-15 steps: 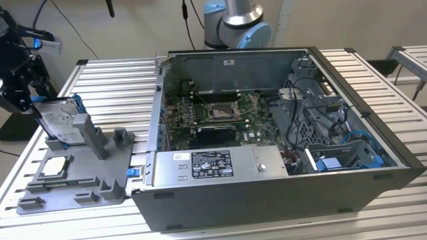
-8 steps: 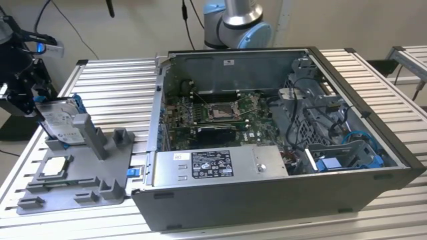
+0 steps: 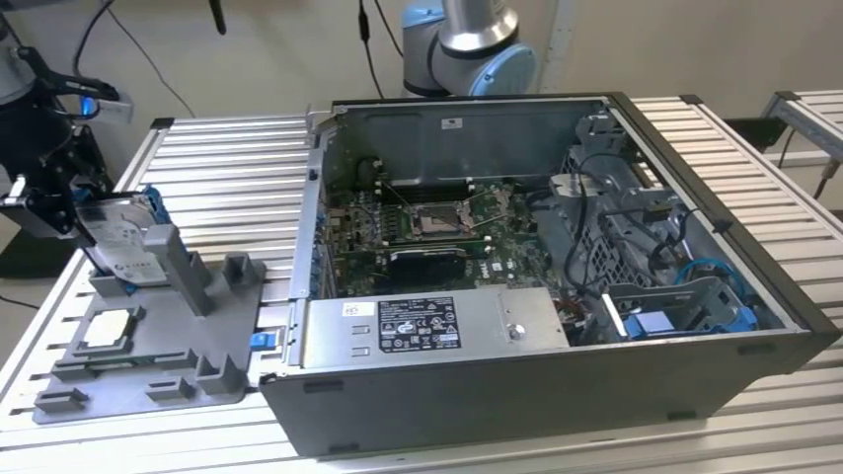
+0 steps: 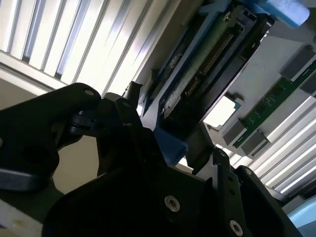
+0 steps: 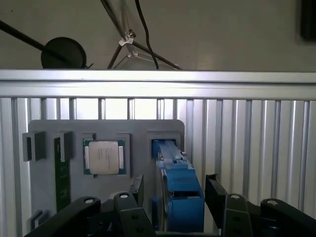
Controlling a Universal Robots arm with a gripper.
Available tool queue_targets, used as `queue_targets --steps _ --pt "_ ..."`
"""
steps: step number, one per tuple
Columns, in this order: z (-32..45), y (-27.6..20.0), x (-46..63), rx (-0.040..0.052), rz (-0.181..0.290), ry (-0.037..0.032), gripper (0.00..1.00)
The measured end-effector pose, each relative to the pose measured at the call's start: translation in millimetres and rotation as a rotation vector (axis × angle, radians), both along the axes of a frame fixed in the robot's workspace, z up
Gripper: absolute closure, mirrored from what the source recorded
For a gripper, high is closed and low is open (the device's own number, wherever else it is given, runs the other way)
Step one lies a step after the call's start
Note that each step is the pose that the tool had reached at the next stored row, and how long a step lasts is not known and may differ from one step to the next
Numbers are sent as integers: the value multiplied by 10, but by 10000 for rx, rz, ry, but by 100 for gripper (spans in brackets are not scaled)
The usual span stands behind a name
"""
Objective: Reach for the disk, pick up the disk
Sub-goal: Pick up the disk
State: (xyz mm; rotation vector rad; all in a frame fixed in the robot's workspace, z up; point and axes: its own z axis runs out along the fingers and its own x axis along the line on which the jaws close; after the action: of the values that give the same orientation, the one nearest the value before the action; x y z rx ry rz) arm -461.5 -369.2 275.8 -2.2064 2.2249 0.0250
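Disk [image 3: 116,237] stands on edge in a slot of the grey fixture tray [image 3: 197,341] on the slatted worktop [image 3: 224,168], at the exterior view's left, beside the open computer case [image 3: 527,395]. Jaws are open and straddle the disk's blue bracket [image 5: 180,190] in the first wrist view, one on each side with narrow gaps, not clamped. A square processor chip [image 5: 103,157] lies flat in the tray near the disk.
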Motion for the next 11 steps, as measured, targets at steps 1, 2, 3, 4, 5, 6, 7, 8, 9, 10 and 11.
queue_targets --steps 1,2,3,4,5,6,7,8,9,10,11 --pt "-16 1 0 4 8 0 0" --pt "-31 2 0 8 15 0 0" --pt "-43 3 0 14 19 0 0" --pt "-54 3 0 20 21 -1 0" --pt "-63 4 0 27 22 -2 0" --pt "-72 4 -1 34 22 -1 0" --pt "-81 4 -1 40 24 -1 0" --pt "-91 4 0 47 25 -2 0" --pt "-100 3 0 52 26 -1 0" --pt "-108 4 0 60 28 0 0" --pt "-116 3 1 73 31 0 0"
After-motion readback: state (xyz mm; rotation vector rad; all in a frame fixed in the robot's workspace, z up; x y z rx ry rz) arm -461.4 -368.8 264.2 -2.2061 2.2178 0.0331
